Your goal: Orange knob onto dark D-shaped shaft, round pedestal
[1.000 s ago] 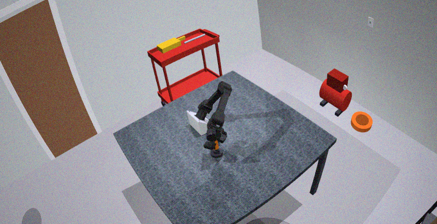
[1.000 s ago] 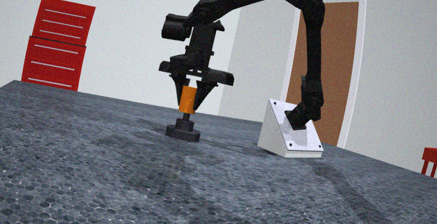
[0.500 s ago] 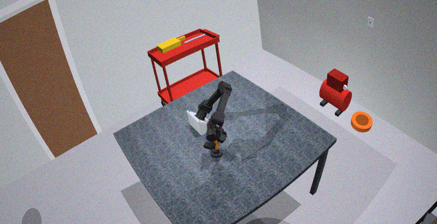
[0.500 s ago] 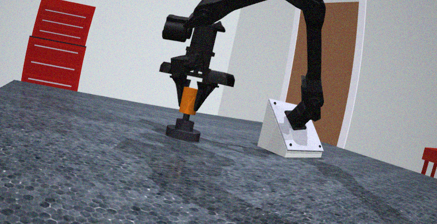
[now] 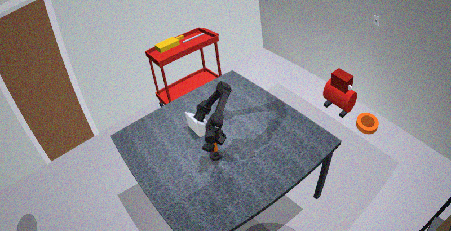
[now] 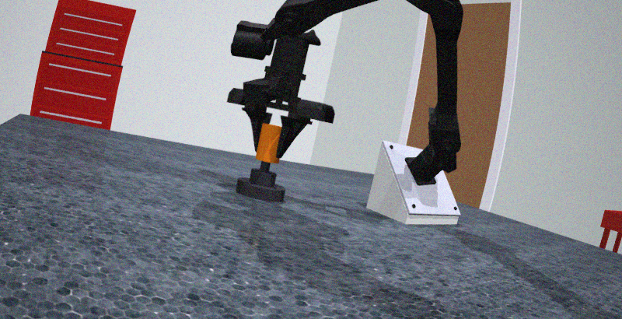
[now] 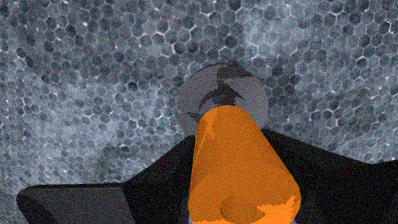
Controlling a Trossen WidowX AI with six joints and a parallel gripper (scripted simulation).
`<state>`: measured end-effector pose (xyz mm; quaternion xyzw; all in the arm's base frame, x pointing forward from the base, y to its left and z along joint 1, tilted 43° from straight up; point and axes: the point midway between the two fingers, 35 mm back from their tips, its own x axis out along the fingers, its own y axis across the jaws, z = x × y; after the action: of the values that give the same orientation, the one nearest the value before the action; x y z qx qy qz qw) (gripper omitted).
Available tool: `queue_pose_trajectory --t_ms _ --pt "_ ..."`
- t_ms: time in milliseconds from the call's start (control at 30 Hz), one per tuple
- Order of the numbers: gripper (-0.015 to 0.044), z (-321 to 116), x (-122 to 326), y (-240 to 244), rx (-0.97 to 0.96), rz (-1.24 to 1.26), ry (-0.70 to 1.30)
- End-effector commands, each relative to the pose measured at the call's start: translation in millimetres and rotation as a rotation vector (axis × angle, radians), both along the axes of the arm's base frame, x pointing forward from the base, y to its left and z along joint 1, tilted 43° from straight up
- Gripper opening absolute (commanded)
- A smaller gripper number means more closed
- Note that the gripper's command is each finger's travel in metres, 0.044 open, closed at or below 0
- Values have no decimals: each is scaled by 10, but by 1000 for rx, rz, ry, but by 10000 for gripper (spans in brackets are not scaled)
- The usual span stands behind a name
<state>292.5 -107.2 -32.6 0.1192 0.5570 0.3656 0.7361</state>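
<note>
Our gripper [image 5: 215, 146] [image 6: 268, 153] [image 7: 227, 138] is pinching the orange knob [image 5: 215, 147] [image 6: 269, 142] [image 7: 235, 155] from two opposite sides, one finger at its 9 o'clock and the other at its 3 o'clock in the exterior view. Held this way, the knob's top and bottom ends stay free, so the lower end can meet the shaft and the grip can pass on a twist. An opening shows in the knob's top end in the wrist view, but we cannot judge from it how the flats agree.

At 6 o'clock under the knob in the exterior view, the dark shaft [image 6: 265, 166] shows bare above the round pedestal [image 5: 216, 157] [image 6: 260, 189] [image 7: 190, 102]. The knob is over the shaft but not seated; whether its rim merely rests on the tip or has just started over it, we cannot tell. We judge this to be the aligning step: small turns under light downward pressure until the flats match, then a straight push home and release. Pressing hard too soon could tilt the knob or make it slip in our grip.

Farther out, the arm [image 5: 223, 100] [image 6: 445, 55] arches over from its white wedge base [image 5: 197, 127] [image 6: 386, 186], at the pedestal's 11 o'clock from the top, probably to let the gripper reach downward.
</note>
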Motion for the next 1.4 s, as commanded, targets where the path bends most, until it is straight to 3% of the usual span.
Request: queue_pose_trajectory --t_ms 0,200,1367 --pt "0 20 18 -29 -7 19 -25" --pt "0 10 48 -37 -28 154 -147" --pt "0 4 15 -22 -28 154 -147"
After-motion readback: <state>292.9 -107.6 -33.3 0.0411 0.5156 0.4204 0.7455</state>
